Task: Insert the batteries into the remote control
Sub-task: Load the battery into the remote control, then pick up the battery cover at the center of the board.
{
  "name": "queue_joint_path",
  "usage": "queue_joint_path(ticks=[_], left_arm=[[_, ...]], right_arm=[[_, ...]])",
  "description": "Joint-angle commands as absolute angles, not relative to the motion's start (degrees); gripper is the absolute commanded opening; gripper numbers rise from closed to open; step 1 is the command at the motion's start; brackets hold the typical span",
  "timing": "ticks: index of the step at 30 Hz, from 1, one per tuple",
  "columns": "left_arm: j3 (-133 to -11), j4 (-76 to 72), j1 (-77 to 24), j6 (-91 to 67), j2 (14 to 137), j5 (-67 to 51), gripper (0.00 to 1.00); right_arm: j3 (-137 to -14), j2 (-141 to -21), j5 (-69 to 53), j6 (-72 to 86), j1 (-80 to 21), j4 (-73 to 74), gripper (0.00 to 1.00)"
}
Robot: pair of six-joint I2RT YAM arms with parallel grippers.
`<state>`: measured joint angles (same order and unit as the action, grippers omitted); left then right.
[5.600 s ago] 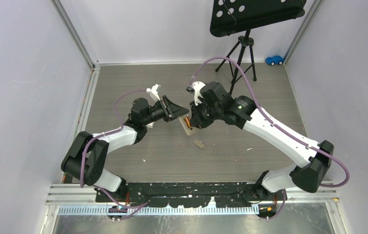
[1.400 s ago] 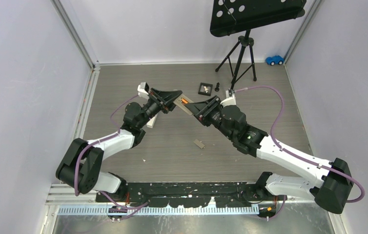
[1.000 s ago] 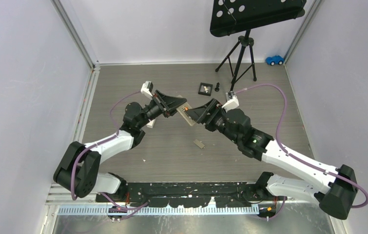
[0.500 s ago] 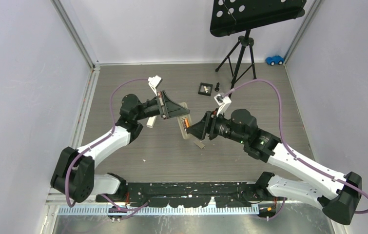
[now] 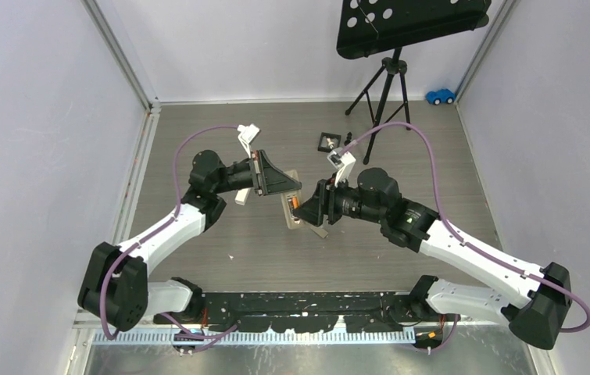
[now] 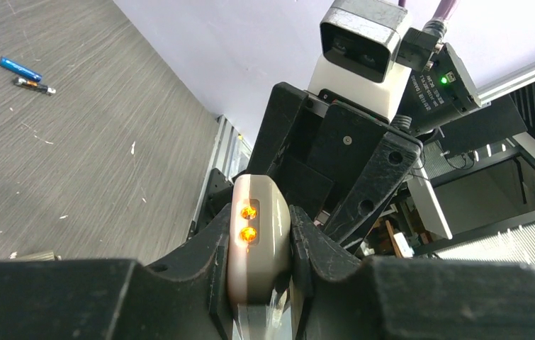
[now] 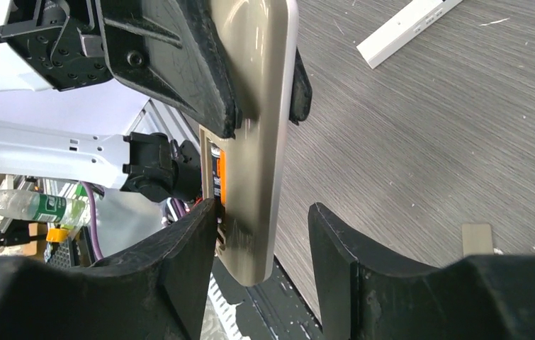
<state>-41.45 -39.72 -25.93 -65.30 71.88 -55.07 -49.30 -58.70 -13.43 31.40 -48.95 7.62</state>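
Note:
My left gripper (image 5: pixel 284 187) is shut on the top end of the beige remote control (image 5: pixel 292 209), holding it off the table. In the left wrist view the remote (image 6: pixel 257 248) sits tight between both jaws. Its back compartment holds an orange battery (image 7: pixel 220 173). My right gripper (image 7: pixel 263 219) straddles the remote's (image 7: pixel 261 106) lower end: one finger (image 7: pixel 193 248) touches the compartment side, and the other finger stands apart with a gap. Two loose batteries lie on the floor, one blue (image 6: pixel 18 69) and one dark (image 6: pixel 35 86).
A small grey cover plate (image 7: pixel 477 239) lies on the table below the remote. A white bar (image 5: pixel 242 195) lies beside the left arm. A small black tray (image 5: pixel 329 141), a tripod (image 5: pixel 385 86) and a blue toy car (image 5: pixel 440 96) stand at the back.
My right gripper has swung down and left and has opened around the remote's lower end. My left gripper has turned with the remote and raised it towards the middle of the table.

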Motion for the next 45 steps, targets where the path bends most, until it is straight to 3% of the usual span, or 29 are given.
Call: queue_joint_path(ticks=[1, 9, 15, 20, 26, 34, 45], left_arm=[[-42.42, -42.40, -26.02, -65.73, 69.88, -56.52, 0.00], [-41.84, -38.74, -26.02, -63.16, 69.02, -54.96, 0.00], [-41.02, -25.62, -24.75, -54.77, 67.18, -46.95, 0.00], [-37.78, -23.54, -22.28, -53.14, 65.97, -42.30, 0.00], [-36.59, -15.13, -20.16, -50.63, 64.55, -36.41, 0.00], [-35.99, -9.21, -20.04, -48.92, 64.58, -32.04, 0.00], [-37.42, -6.59, -18.61, -46.24, 64.01, -31.96, 0.00]], right_arm=[[-49.00, -60.63, -11.43, 33.38, -48.72, 2.74, 0.55], [-50.28, -61.09, -5.19, 32.94, -48.69, 8.87, 0.50], [-48.67, -55.22, -7.87, 30.32, -48.69, 8.90, 0.72], [-46.35, -52.80, 0.55, 26.83, -48.65, 14.13, 0.76], [-48.09, -63.10, 8.69, 22.30, -48.69, 24.92, 0.76], [-52.06, -83.97, 6.58, 15.64, -48.69, 26.97, 0.70], [-52.97, -92.97, 1.73, 9.46, -48.85, 20.56, 0.62]])
